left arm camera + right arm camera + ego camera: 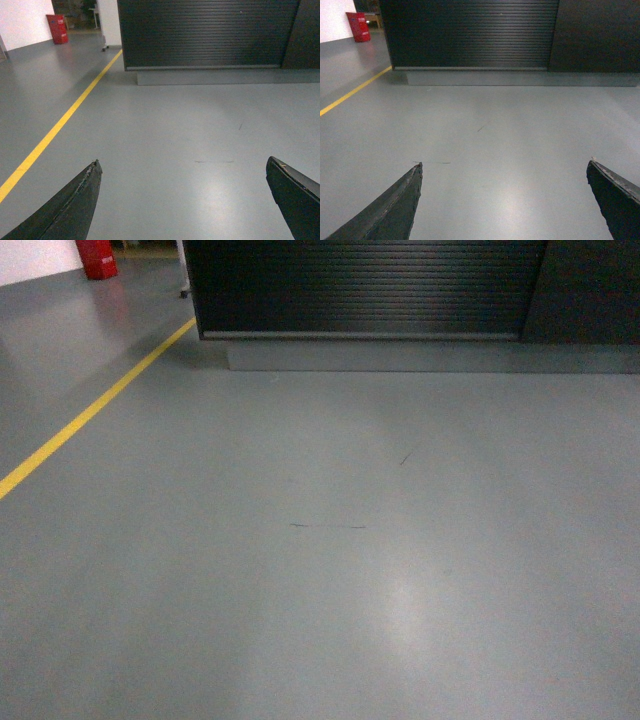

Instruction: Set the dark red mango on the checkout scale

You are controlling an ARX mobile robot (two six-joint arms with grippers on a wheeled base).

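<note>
Floor is filling most of every view, grey and glossy, with the checkout being seen straight ahead across it: one black ribbed front over a grey base, well apart from the robot. Neither the dark red mango nor the scale is being shown in any picture (the counter top is cut off above the frames), so their places cannot be told.

Both tools are being held spread wide and empty: the left gripper and the right gripper each present two dark fingertips at the lower corners of their wrist views, with bare floor between.

The relation that matters is being judged as distance ahead: the counter's long axis is running across the view, square to the robot's heading, and neither arm is being favoured, though the ribbed panel is sitting slightly more centred in the right wrist view.

Counted: one checkout, two grippers, one yellow line slanting on the left, one red cabinet far back.
</note>
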